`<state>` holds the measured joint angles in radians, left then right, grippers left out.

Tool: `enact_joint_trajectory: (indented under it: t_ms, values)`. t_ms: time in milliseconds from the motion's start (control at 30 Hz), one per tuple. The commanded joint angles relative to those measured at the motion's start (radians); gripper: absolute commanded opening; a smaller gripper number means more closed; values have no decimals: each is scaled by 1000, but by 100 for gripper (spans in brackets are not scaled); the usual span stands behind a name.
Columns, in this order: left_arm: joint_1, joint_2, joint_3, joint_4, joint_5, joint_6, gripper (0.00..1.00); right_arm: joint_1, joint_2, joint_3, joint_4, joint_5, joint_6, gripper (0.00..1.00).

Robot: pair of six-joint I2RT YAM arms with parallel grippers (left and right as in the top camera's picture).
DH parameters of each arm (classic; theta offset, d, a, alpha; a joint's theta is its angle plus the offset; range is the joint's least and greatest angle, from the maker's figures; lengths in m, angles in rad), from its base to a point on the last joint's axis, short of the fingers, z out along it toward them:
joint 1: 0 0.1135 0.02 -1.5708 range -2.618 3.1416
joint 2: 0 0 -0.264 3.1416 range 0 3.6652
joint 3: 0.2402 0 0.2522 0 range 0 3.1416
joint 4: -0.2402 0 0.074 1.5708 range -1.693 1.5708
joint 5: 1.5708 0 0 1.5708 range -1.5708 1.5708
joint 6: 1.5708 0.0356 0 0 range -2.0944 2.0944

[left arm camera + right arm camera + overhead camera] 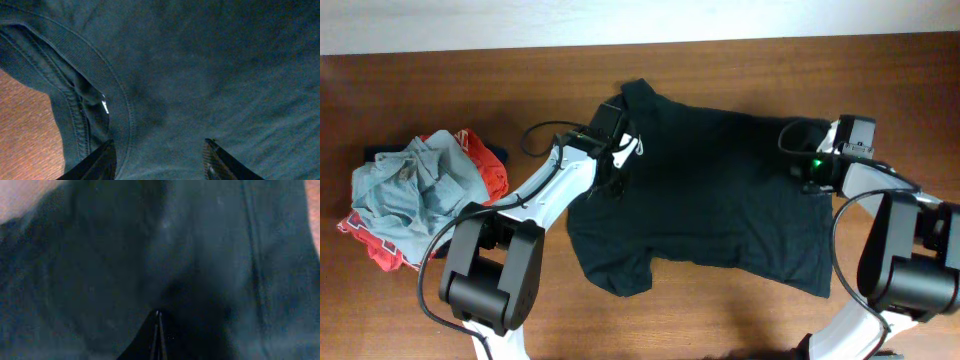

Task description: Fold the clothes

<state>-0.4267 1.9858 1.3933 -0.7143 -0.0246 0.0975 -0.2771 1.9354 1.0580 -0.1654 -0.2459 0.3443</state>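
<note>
Wooden table [720,320], black T-shirt [720,200], long axis left-right, collar left, left fingers [95,165] apart, right fingers [157,340] closed.

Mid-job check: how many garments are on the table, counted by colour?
black soft-fabric T-shirt, spread out: 1
grey-blue crumpled garment, on top of the pile: 1
red-and-white garment, under it: 1
navy garment, only an edge showing: 1
Total: 4
</note>
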Motion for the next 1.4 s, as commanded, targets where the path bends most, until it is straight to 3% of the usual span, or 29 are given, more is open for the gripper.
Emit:
enact_joint_trajectory:
  t_ms: [0,267,567,667,700,833,1033,1167,1267,1367]
  values:
    - [4,7,11,-1,15,9,55,2,72,10,34,58,8,4]
    - [4,7,11,0,15,9,55,-10,212,78,188,130,-19,4]
    - [4,7,11,0,14,9,55,-12,269,292,129,122,-105,4]
    - [4,6,25,-2,12,9,55,-12,265,397,-11,65,-109,6]
    - [4,4,38,-2,9,10,55,-12,261,431,-63,31,-124,20]
    - [4,-5,130,3,-23,43,56,-13,219,577,-309,-70,-165,26]
    - [10,0,178,116,-16,145,54,-13,136,688,-581,-69,-164,29]
    - [52,44,178,220,4,145,36,-5,95,689,-747,-85,-138,28]
    - [96,106,178,298,129,192,30,5,95,686,-863,-91,-124,19]
    - [129,169,178,362,220,208,27,21,95,675,-948,-87,-132,18]
